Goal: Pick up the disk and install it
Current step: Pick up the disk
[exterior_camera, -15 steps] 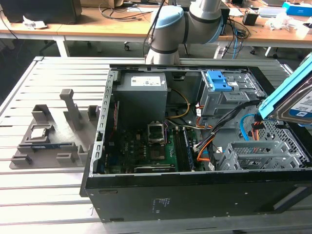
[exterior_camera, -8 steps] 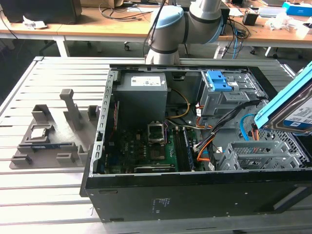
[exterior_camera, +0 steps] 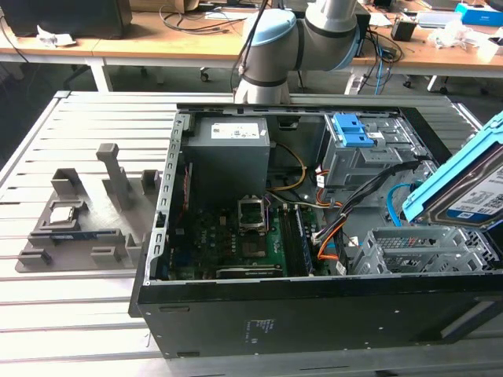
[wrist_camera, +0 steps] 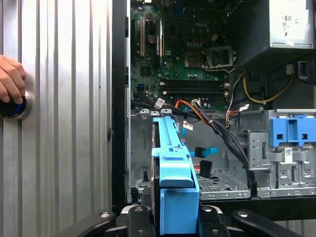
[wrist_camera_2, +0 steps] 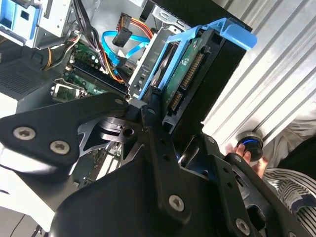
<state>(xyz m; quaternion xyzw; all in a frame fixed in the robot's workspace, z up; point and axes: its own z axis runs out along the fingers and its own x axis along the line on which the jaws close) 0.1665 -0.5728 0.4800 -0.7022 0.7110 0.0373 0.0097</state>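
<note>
My hand [wrist_camera: 175,217] is clamped on the disk [exterior_camera: 470,187]. Its black metal fingers [wrist_camera: 139,217] press against the disk's two flanks, and bolt heads show on the linkage. The disk is a flat silver slab framed in glossy blue plastic rails, with a white-and-blue label on its broad face. In the second wrist view its other face shows a dark circuit board and a comb of connector pins.

I hold it tilted in the air above the end of the open black computer case [exterior_camera: 259,314] at the exterior view's right, over a perforated grey sheet-metal drive cage [exterior_camera: 409,251]. In the first wrist view it stands edge-on, with the blue rail toward the camera.

Inside the case lie a green motherboard [exterior_camera: 251,243], a matte grey power-supply box [exterior_camera: 228,157] and bundled orange and black cables. The bench [exterior_camera: 78,314] is ribbed aluminium slats. A person's fingers [wrist_camera: 10,79] rest on a round blue-lit knob standing on it.
</note>
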